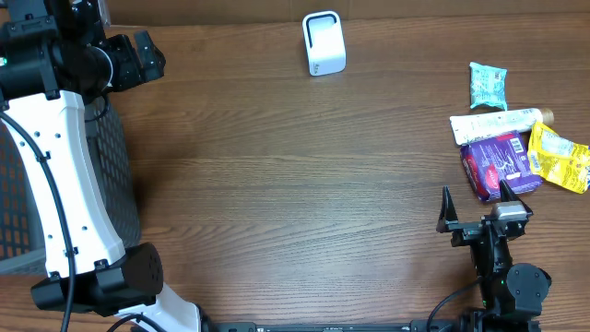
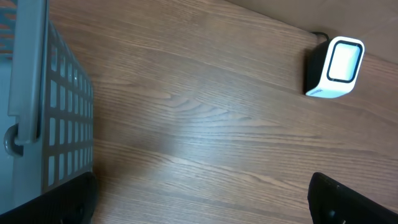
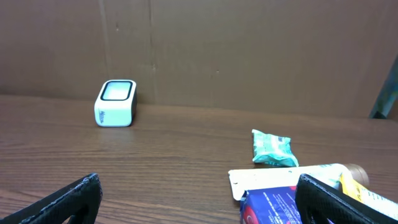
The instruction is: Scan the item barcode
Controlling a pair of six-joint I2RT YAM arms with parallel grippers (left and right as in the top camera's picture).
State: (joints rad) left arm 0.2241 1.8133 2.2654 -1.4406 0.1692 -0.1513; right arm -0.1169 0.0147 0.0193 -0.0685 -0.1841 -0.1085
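Observation:
The white barcode scanner [image 1: 324, 43] stands at the back of the table, also seen from the left wrist [image 2: 336, 67] and right wrist [image 3: 115, 102]. Several items lie at the right: a teal packet [image 1: 488, 85], a white tube [image 1: 498, 123], a purple packet [image 1: 499, 164] and a yellow packet [image 1: 560, 157]. My right gripper [image 1: 475, 205] is open just in front of the purple packet [image 3: 273, 205], whose corner lies by the right finger [image 3: 339, 199]; nothing is held. My left gripper [image 1: 147, 57] hangs open and empty at the far left, over bare table [image 2: 202, 205].
A grey mesh basket [image 1: 115, 175] stands along the left edge, close beside my left gripper's finger [image 2: 62, 202]. A brown cardboard wall [image 3: 249, 50] closes off the back of the table. The teal packet [image 3: 272, 147] and white tube [image 3: 292, 179] lie beyond the purple packet.

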